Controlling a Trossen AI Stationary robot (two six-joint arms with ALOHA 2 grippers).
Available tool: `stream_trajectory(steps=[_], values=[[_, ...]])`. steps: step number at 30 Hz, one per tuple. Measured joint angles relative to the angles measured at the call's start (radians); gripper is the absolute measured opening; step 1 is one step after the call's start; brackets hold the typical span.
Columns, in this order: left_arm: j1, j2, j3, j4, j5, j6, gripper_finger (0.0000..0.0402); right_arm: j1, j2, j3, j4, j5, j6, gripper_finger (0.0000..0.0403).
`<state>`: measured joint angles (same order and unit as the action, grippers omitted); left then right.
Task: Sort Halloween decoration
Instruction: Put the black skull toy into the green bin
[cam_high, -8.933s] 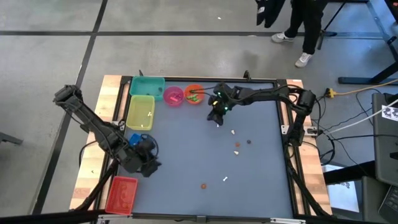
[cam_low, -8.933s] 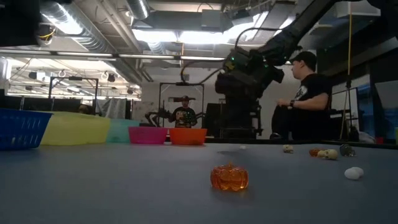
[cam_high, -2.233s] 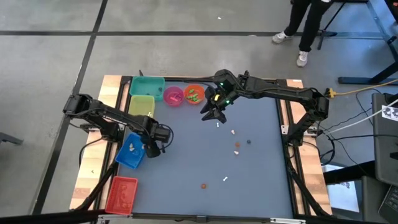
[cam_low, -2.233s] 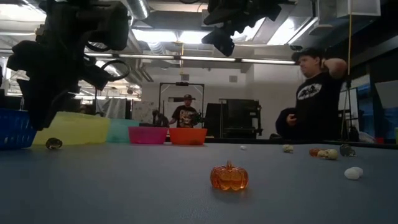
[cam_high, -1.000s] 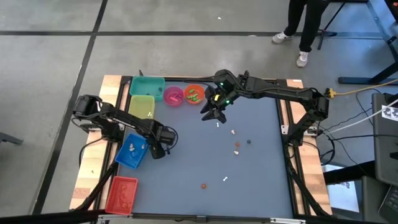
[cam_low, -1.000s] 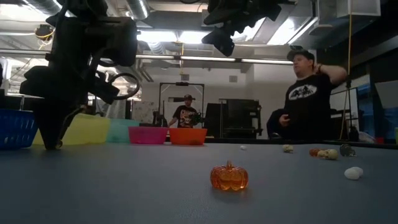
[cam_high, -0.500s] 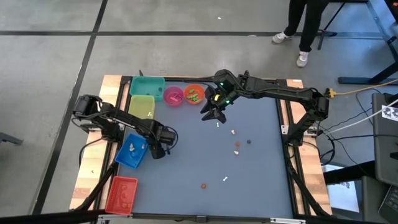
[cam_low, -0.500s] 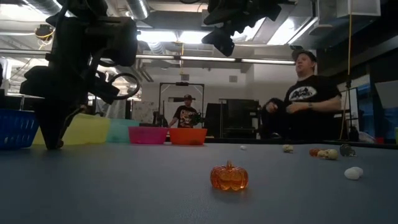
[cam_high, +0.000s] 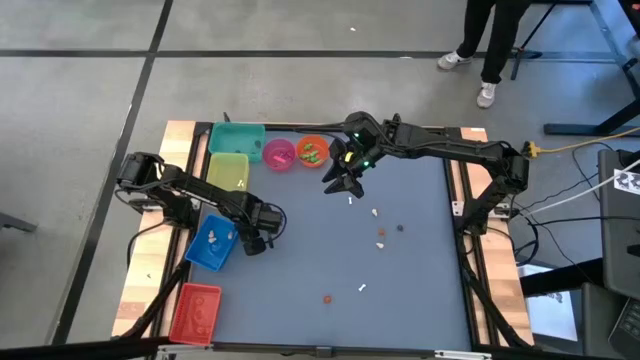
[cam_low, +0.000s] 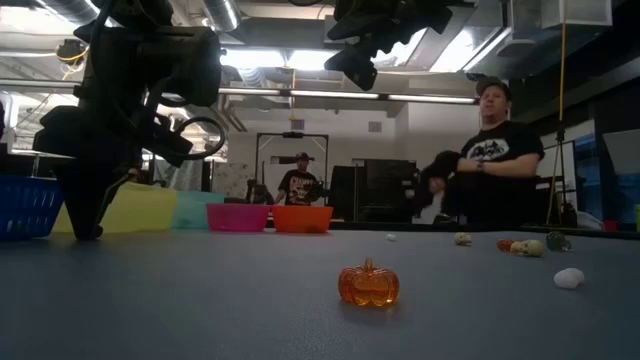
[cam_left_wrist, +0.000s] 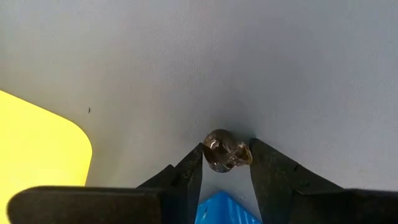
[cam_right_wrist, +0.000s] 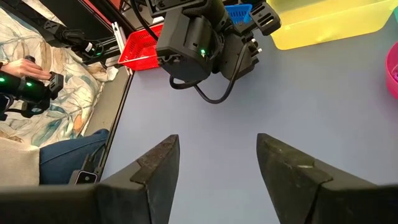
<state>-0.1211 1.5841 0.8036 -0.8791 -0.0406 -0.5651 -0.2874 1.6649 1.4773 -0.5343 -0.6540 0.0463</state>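
The Halloween decoration is a scatter of tiny trinkets on the grey table. A dark brownish trinket lies beside the blue bin, and my left gripper stands over it pointing down, shut on it. An orange pumpkin sits near the front edge. White and dark trinkets lie right of centre. My right gripper hangs open high over the table near the orange bowl, with nothing between its fingers. My left gripper pinches the dark trinket's two opposite sides between its fingertips. The fingers come from above, pointing down. The trinket rests on the table top.
Along the left side stand a teal bin, a yellow bin and a red bin. A pink bowl sits next to the orange one. People stand and sit in the room beyond the far edge.
My left gripper has moved across and down and its fingers have shut onto the dark trinket on the table.
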Motion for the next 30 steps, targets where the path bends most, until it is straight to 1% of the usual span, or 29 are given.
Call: stream_trajectory(steps=[4, 11, 24, 30], values=[[0.0, 0.0, 0.0, 0.003, 0.0, 0.0, 0.01, 0.0, 0.0, 0.0, 0.001, 0.0, 0.0, 0.0214], [0.001, -0.002, 0.0, 0.001, -0.002, 0.0, 0.0083, 0.0, 0.0, 0.0, 0.001, 0.0, 0.0, 0.0214], [0.001, -0.001, 0.0, 0.005, -0.005, 0.0, 0.0081, 0.0, 0.0, 0.0, 0.001, 0.0, 0.0, 0.0214], [0.001, -0.001, 0.0, 0.008, -0.026, 0.0, 0.0081, 0.0, 0.0, 0.0, 0.001, 0.0, 0.0, 0.0214]])
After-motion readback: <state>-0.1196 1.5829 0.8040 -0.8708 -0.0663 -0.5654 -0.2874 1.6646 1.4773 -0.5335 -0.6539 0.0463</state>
